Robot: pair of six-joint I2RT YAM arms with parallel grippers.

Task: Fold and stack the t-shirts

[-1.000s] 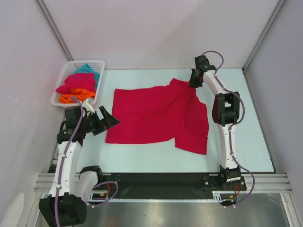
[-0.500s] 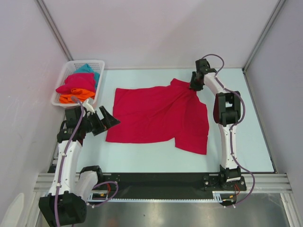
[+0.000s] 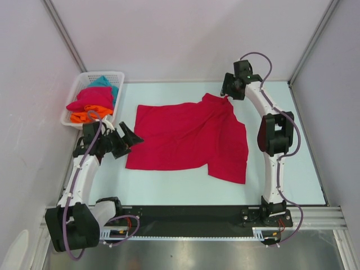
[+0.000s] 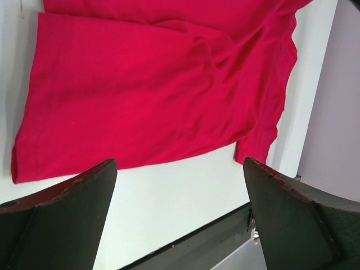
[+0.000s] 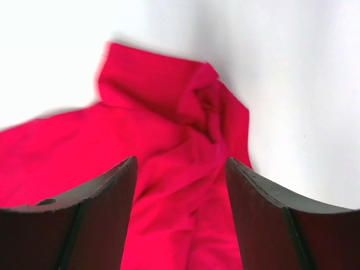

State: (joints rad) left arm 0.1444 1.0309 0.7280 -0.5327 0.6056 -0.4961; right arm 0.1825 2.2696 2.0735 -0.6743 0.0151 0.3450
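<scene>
One crimson-pink cloth t-shirt (image 3: 185, 140) lies spread over the middle of the desk. It is unfolded and rumpled along its right side, with a sleeve bunched up near the far edge. No fold shows in it and no stack exists anywhere on the desk, so I judge the task barely begun.

More crumpled shirts wait in the white plastic mesh basket (image 3: 77, 90) at the far left corner: a crimson-pink bundle (image 3: 90, 100) on top, an orange shirt (image 3: 84, 116) at its near end and a teal shirt (image 3: 106, 83) at its far end. All of them remain to be folded.

The left gripper (image 3: 130, 139) hovers just beside the spread shirt's left edge, fingers wide apart with nothing between them. The right gripper (image 3: 226, 90) hangs over the bunched sleeve, fingers parted and gripping nothing; I cannot tell whether it touches the cloth.

The pale blue-green desk top (image 3: 292, 146) is matte and smooth. Plain white wall panels (image 3: 185, 39) close in three sides, and a black strip (image 3: 191, 214) runs along the near edge.
</scene>
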